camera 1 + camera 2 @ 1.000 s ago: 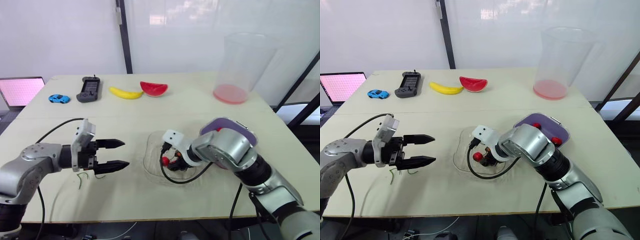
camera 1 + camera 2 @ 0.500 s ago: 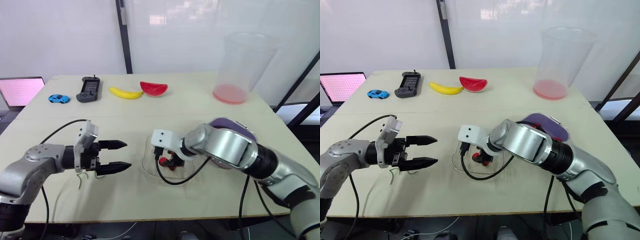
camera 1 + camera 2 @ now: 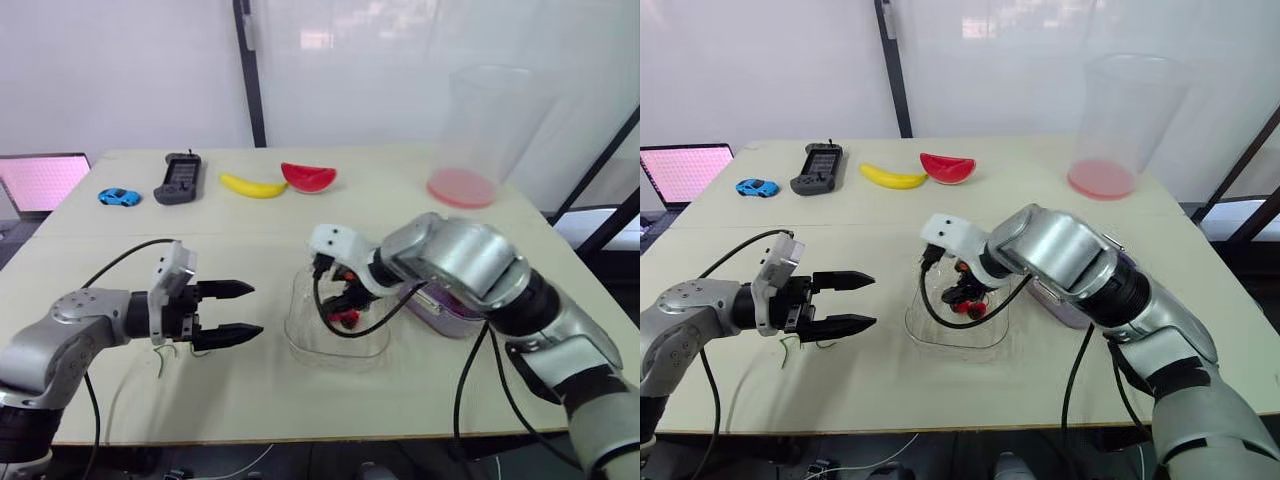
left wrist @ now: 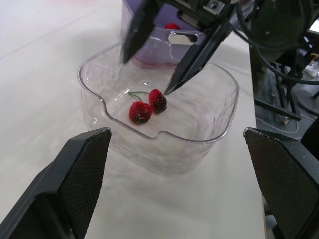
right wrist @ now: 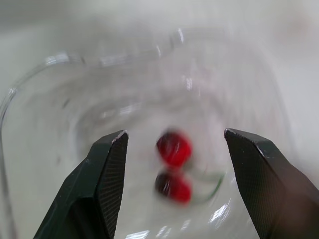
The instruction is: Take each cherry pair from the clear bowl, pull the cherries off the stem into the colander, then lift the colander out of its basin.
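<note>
Item 1. Found the cherry pair [image 4: 148,106] lying on the floor of the clear bowl [image 3: 958,325], both cherries joined to one green stem. Saw the bowl near the middle of the counter [image 3: 840,390].

Item 2. Noted the right gripper [image 4: 145,75] held above the bowl, fingers spread apart and gripping nothing, both fingertips well above the cherries.

Item 3. Noted the left gripper [image 3: 872,300] hovering above the counter to the bowl's left, well apart from it, fingers parted and empty. Saw loose green stems [image 3: 790,345] on the counter below it.

Item 4. Recorded the purple colander [image 3: 448,308] just beside the bowl on its right, partly hidden by the right arm, with at least one red cherry inside.

Item 5. Listed along the far side: pink-lit laptop [image 3: 680,170], blue toy car [image 3: 756,187], dark handheld controller [image 3: 817,167], banana [image 3: 892,177], watermelon slice [image 3: 947,166], tall clear container [image 3: 1120,120] with a pink base.
</note>
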You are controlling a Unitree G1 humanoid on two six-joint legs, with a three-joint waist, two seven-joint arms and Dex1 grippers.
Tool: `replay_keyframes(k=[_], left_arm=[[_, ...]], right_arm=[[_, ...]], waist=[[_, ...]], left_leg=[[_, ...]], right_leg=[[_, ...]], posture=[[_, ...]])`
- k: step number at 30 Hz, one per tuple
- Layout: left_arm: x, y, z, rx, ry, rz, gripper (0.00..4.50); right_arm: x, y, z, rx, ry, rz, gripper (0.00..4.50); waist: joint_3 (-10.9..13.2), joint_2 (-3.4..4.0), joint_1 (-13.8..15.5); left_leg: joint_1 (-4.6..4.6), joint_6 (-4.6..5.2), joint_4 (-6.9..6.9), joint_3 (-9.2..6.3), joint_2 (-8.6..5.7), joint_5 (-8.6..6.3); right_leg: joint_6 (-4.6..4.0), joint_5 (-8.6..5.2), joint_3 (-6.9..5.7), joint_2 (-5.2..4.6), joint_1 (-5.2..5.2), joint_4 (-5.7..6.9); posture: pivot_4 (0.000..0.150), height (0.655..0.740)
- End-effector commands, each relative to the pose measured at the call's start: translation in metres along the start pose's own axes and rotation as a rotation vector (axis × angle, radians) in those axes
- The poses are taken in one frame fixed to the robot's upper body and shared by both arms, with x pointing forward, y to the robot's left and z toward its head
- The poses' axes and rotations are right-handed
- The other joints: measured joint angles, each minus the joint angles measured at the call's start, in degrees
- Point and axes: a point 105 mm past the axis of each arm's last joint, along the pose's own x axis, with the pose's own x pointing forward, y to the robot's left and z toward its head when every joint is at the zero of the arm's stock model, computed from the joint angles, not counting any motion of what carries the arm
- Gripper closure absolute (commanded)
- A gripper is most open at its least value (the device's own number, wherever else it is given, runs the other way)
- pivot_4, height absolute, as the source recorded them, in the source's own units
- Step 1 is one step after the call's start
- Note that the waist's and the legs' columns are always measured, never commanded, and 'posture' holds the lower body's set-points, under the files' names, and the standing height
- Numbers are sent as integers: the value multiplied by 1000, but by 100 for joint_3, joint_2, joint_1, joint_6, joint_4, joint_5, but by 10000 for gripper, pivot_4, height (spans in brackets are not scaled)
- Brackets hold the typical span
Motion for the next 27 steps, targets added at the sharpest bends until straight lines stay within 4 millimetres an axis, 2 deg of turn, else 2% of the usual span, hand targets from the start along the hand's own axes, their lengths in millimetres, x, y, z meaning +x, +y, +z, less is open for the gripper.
replay_keyframes(k=[1, 4, 14, 17, 18, 27], left_arm=[[-1, -3, 13, 54, -38, -21, 0], [0, -5, 12, 69, -33, -50, 0], [0, -4, 14, 130, -29, -48, 0], [0, -3, 15, 138, -30, -42, 0], [0, -3, 16, 139, -31, -41, 0], [1, -1, 19, 145, -40, -31, 0]], right_arm=[[3, 1, -8, 35, -3, -18, 12872], [11, -1, -22, 51, 38, -61, 12872], [25, 2, -30, 76, 65, -91, 12872], [27, 4, -32, 77, 75, -87, 20859], [28, 5, -33, 72, 82, -87, 25418], [27, 5, -32, 61, 91, -95, 25418]], waist=[[-1, -1, -15], [0, 0, -23], [0, 0, -20], [0, 0, -22], [0, 0, -23], [0, 0, -24]], left_leg=[[0, 0, 0, 0, 0, 0], [0, 0, -1, -1, 2, 0], [0, 0, -1, 0, 2, 0], [0, 0, -1, 0, 2, 0], [0, 1, -1, 0, 2, 0], [0, 1, -1, 0, 2, 0]], right_leg=[[0, 0, 0, 1, 1, -1], [0, 0, 0, 4, -2, 0], [0, 0, 1, 4, -2, 0], [0, 0, 2, 4, -2, 0], [0, 0, 2, 4, -2, 0], [0, 0, 2, 4, -2, 0]], posture=[[1500, 7380], [1500, 7380], [1500, 7380], [1500, 7380], [1500, 7380], [1500, 7380]])
